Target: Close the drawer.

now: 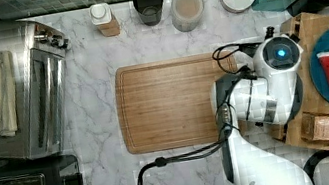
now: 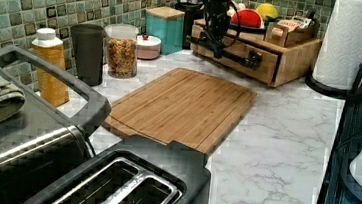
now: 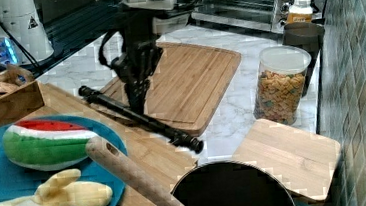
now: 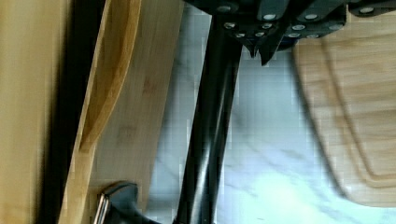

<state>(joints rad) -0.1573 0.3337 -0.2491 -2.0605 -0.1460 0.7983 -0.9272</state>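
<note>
One straight push: gripper [image 3: 138,94], all but closed, at handle [image 3: 163,127] mid-bar, square to drawer [image 2: 239,46] front, no skew.

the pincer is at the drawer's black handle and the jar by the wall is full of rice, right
Not rice: the right view shows the jar full of coloured cereal pieces. The pincer is at the drawer's black handle, as you say.
</note>
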